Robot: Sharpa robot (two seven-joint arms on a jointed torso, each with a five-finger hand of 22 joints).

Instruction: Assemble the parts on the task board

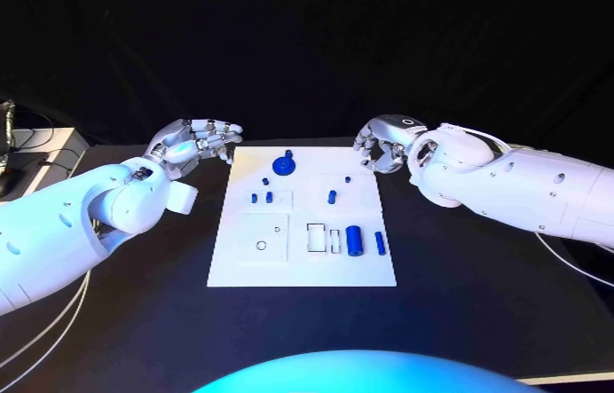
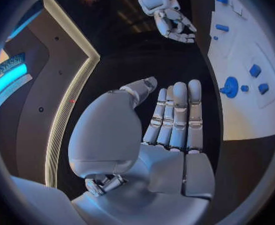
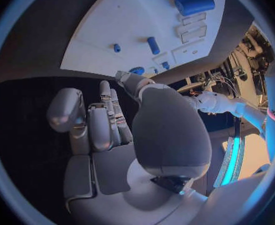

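The white task board [image 1: 303, 264] lies in the middle of the black table. On it are blue parts: a round knob piece [image 1: 284, 164] at the far end, several small pegs such as one [image 1: 332, 196] near the centre, and a thick cylinder [image 1: 355, 241] with a thin one [image 1: 380, 242] beside it. My left hand [image 1: 199, 140] hovers off the board's far left corner with its fingers apart and nothing in it. My right hand [image 1: 381, 149] hangs at the far right corner, fingers loosely bent downward, also holding nothing. In the left wrist view the left hand's fingers [image 2: 178, 117] lie straight, next to the board [image 2: 250, 120].
A white rack with equipment [image 1: 38, 158] stands at the table's left edge. Cables [image 1: 573, 269] trail under my right arm. The right wrist view has the board [image 3: 131, 30] and the thick cylinder [image 3: 194, 3] beyond my right hand [image 3: 106, 125].
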